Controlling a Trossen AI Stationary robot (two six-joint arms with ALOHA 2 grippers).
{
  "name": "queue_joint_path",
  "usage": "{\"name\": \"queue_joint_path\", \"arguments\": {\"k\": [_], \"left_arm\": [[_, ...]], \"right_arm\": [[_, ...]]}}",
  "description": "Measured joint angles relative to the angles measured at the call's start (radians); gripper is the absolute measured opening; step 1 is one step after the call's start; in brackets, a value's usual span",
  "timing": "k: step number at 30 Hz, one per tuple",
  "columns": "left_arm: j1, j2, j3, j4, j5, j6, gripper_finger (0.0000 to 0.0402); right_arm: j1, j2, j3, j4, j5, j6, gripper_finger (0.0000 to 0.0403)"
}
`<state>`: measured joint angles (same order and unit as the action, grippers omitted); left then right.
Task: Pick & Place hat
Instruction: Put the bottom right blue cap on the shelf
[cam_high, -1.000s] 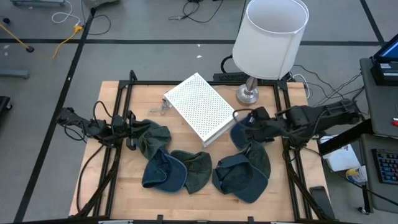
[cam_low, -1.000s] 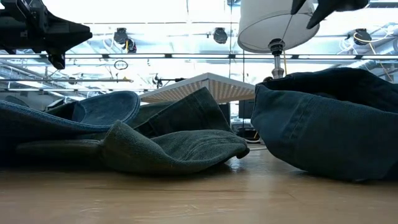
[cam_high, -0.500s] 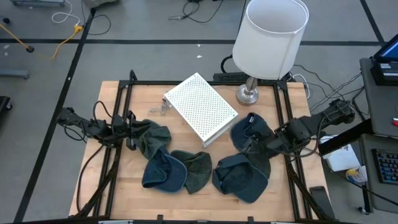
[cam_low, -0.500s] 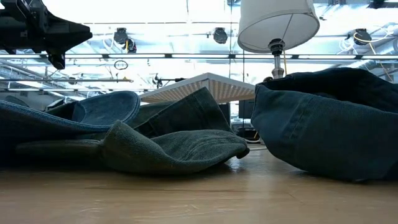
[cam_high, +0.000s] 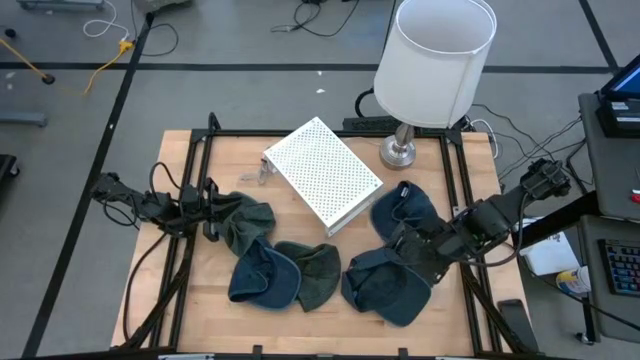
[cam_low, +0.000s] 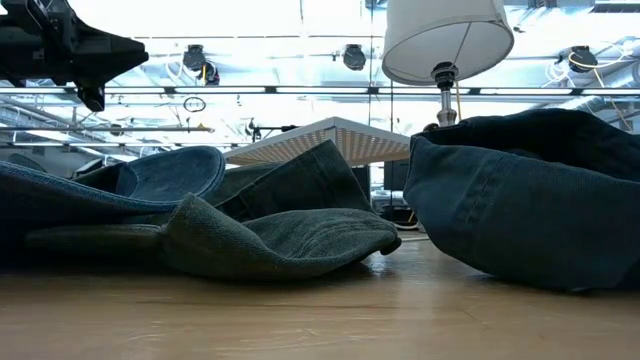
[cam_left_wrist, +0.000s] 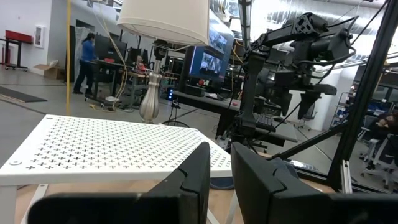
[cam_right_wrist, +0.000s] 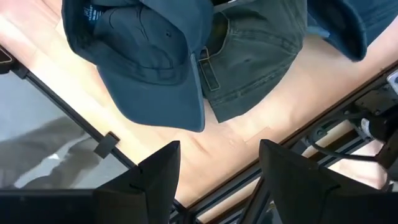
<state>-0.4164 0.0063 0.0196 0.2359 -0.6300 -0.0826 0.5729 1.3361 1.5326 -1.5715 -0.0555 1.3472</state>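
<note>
Hat, a dark blue cap, lies on the tabletop at its right front, directly under the right claw, which hangs open and empty above it. Left claw, nearly shut and empty, waits far across.

Two dark, jointed arms with black grippers

The left arm and right arm are matte black, with black cables looped along the links. The right gripper's fingers are black wedges that taper towards narrow tips.
</note>
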Motion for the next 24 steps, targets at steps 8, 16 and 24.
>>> {"name": "queue_joint_path", "arguments": {"k": [8,16,24], "left_arm": [[0.0,0.0,0.0,0.0,0.0,0.0,0.0067],[0.0,0.0,0.0,0.0,0.0,0.0,0.0067],[0.0,0.0,0.0,0.0,0.0,0.0,0.0067]], "right_arm": [[0.005,0.0,0.0,0.0,0.008,-0.005,0.0212],[0.005,0.064,-0.001,0.004,0.083,-0.031,0.0212],[0.005,0.15,-0.007,0.004,0.141,-0.077,0.0212]]}}
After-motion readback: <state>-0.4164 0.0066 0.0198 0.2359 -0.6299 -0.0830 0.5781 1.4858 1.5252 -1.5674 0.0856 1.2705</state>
